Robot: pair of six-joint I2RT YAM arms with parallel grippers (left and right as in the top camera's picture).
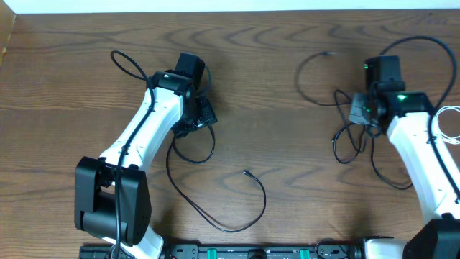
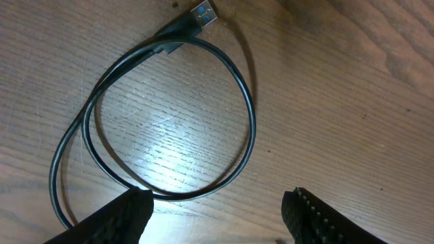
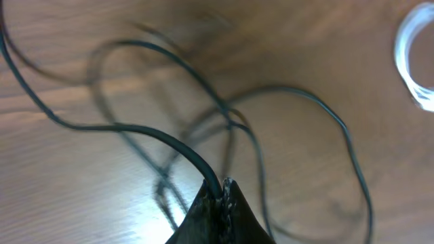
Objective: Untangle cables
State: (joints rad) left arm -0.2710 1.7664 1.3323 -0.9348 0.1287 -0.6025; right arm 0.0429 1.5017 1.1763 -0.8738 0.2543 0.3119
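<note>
Black cable pinched in closed right claw; looped black cable lies below open left claw

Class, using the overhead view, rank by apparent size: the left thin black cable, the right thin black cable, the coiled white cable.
Largest: left thin black cable and right thin black cable, too alike to separate.
Smallest: coiled white cable, partly out of frame.
</note>
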